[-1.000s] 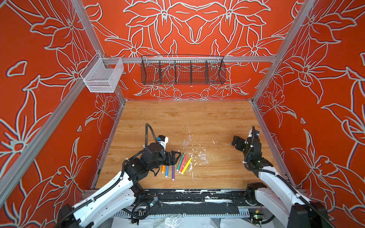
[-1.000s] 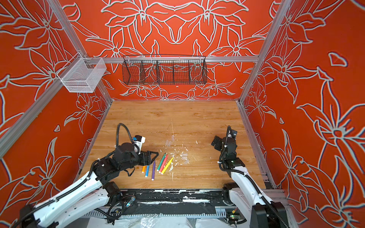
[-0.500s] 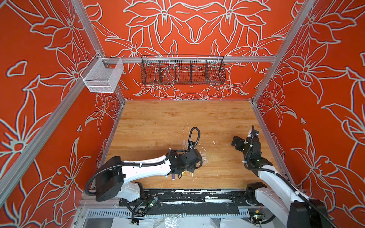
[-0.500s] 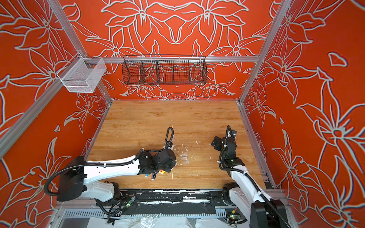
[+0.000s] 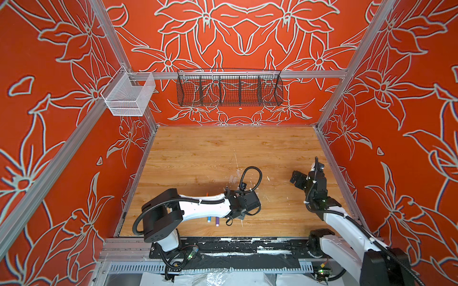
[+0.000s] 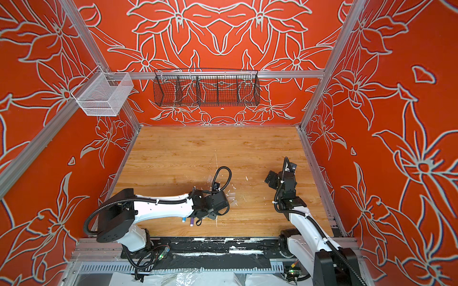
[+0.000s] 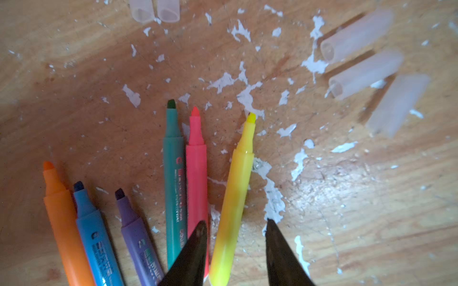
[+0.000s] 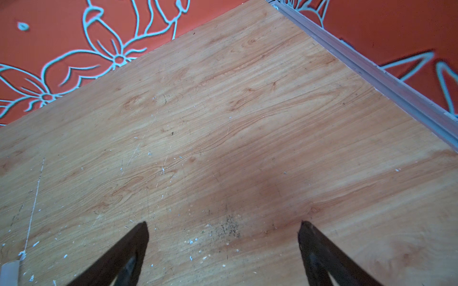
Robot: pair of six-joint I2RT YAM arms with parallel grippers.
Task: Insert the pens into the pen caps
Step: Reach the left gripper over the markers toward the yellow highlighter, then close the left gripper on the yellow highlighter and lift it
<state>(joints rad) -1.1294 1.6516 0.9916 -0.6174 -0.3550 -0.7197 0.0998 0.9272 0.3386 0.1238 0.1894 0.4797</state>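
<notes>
So, starting on my left, I'd call this the very first pick, since none of the pens (image 7: 173, 188) is capped yet. The left fingers (image 7: 193, 252) hang low over the fan of six lying on the desk (image 5: 198, 153). They are partly spread and straddle the yellow pen (image 7: 240, 178). One finger sits over the edge of the pink pen (image 7: 197, 173) beside it and the other stands clear of the yellow barrel, so nothing is pinched. The orange pen (image 7: 62, 222), blue pen (image 7: 94, 235), purple pen (image 7: 138, 237) and green pen (image 7: 172, 158) lie untouched in the same fan, with every nib bare and pointing toward the pen caps (image 7: 366, 73). In both top views the left arm (image 5: 203, 210) hides most of this, and only the blue pen's end (image 5: 209, 219) and the purple pen's end (image 5: 217, 221) peek out beneath it. Five clear caps show in the left wrist view: two side by side beyond the nibs, and three in a loose row near the yellow nib. I can't confirm a sixth. Over on my right, the right fingers (image 8: 119, 255) are spread wide above bare wood, well apart from everything and holding nothing. Next, I reckon, I must pinch the yellow barrel without dragging the pink one along, then lift it. The right arm (image 5: 319, 198) should then fetch a cap, open end facing the nib, so the two can be pushed together in line.
</notes>
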